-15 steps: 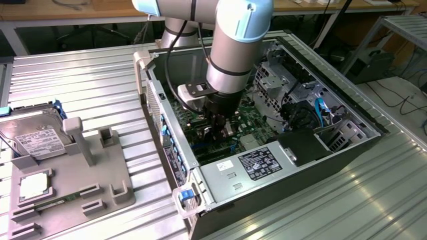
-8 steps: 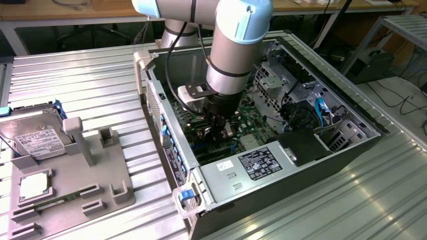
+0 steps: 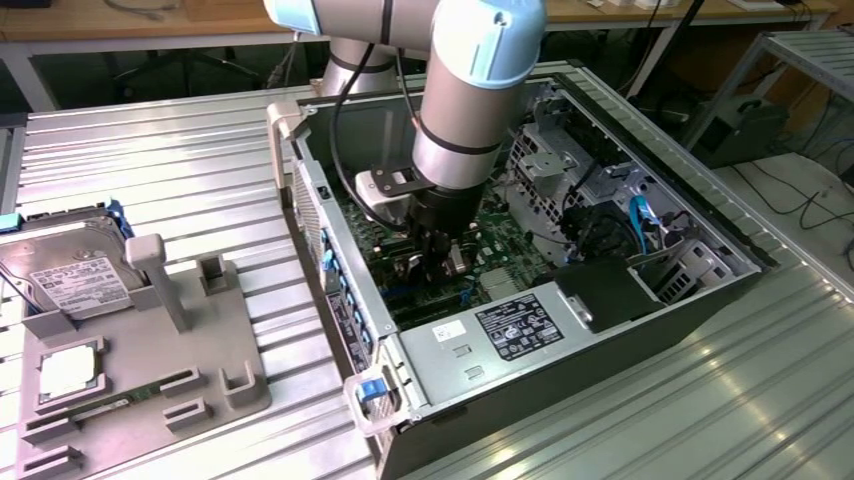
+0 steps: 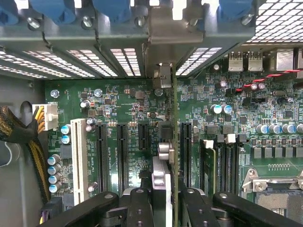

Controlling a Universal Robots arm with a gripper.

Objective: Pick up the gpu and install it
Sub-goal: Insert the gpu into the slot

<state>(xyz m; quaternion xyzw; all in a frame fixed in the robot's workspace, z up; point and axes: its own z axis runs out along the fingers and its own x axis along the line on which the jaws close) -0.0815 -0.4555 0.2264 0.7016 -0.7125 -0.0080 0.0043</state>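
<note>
Gripping: the gripper (image 4: 163, 201) is holding the gpu (image 4: 173, 156) edge-on between its narrowed fingers (image 4: 142, 208), the card standing upright over the motherboard (image 4: 118, 118).

Card position: the gpu is sitting inside the computer case (image 3: 727, 235), lined up along the row of black expansion slots (image 4: 120, 156), its metal bracket end (image 4: 161, 75) reaching toward the case's perforated rear wall.

Seating: the card's lower edge is looking close to the board, but whether it is fully pressed into a slot I cannot tell.

Progress: the pick-up is looking done, since the card is off the fixture and in the jaws; the install is appearing to be underway and not finished, since the fingers are clamping it.

Arm: the robot arm (image 3: 467, 110) is reaching straight down into the open case, near the middle of it.

Fixture: the grey parts holder (image 3: 200, 340) is resting by the table's (image 3: 174, 160) edge on the exterior view's left, carrying the hard drive (image 3: 74, 280) and a memory stick (image 3: 100, 408).

Writing: the hard drive's white label and the power supply's (image 3: 514, 330) label are showing print that is too small to read; small white lettering on the motherboard is not legible either.

Brands: none are readable.
</note>
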